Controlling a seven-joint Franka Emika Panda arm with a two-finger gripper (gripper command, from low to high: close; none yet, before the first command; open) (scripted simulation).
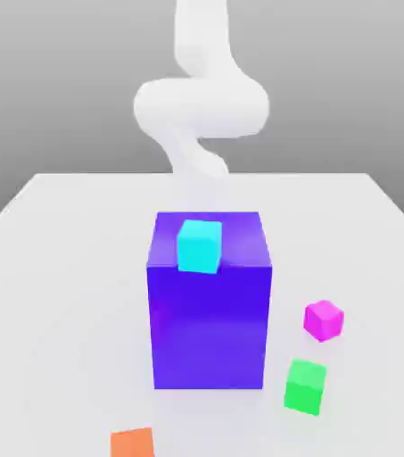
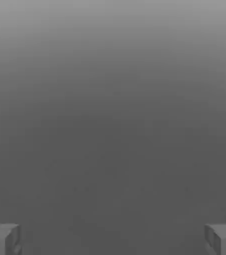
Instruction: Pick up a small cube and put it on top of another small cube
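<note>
A small magenta cube (image 1: pixel 323 320) sits on the white bench (image 1: pixel 53 294) toward the exterior view's right, one corner turned to the camera, with a green cube (image 1: pixel 306 386) near it, closer to the front edge; neither has a long axis. A big blue-violet block (image 1: pixel 210 303) at mid-bench carries a cyan cube (image 1: pixel 199 245), and an orange cube (image 1: pixel 133 444) lies at the front edge. In the hand view the gripper (image 2: pixel 113 239) has its fingers (image 2: pixel 2 239) spread wide, holding nothing.
</note>
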